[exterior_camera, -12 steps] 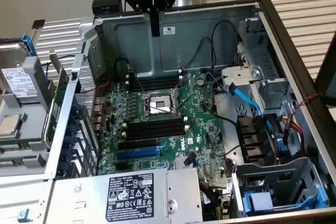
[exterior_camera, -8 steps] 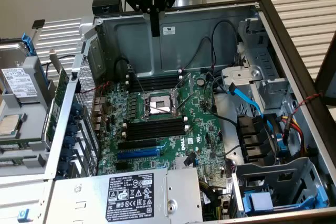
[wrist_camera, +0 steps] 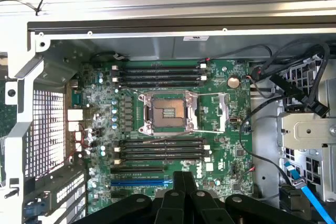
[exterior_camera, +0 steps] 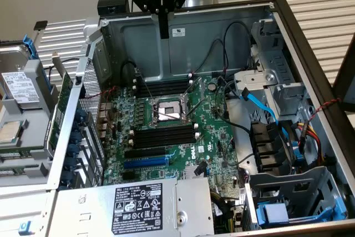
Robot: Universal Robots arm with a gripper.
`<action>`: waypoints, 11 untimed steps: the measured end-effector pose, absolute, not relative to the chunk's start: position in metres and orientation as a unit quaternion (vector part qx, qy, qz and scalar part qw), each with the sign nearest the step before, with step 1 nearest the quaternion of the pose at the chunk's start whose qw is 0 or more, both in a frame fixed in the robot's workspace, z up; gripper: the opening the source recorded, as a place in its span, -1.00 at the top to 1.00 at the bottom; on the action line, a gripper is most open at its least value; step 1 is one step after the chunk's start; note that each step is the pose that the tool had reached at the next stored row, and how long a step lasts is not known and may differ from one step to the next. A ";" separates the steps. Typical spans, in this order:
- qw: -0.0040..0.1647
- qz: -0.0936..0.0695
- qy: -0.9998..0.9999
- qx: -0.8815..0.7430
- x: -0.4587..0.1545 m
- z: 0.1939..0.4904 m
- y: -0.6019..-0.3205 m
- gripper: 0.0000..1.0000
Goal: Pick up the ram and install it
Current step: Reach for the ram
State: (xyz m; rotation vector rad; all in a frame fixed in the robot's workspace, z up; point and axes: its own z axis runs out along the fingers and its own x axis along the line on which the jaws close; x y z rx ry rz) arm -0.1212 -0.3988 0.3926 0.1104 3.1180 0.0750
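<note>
Pincer (exterior_camera: 163,33) shut, empty, above case (exterior_camera: 138,43) | ram (exterior_camera: 61,106) well apart, toward exterior view's left

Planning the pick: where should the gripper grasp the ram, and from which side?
Take the ram probably at the middle of its upper long edge, pinching its flat faces, coming from above: it seems to sit in the grey tray by the processor at the exterior view's left.
</note>
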 end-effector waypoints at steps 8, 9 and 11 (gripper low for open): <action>0.010 0.024 0.999 0.035 -0.139 0.393 -0.399 0.79; 0.010 0.024 0.999 0.035 -0.143 0.393 -0.399 0.79; 0.010 0.024 0.999 0.035 -0.151 0.393 -0.399 0.79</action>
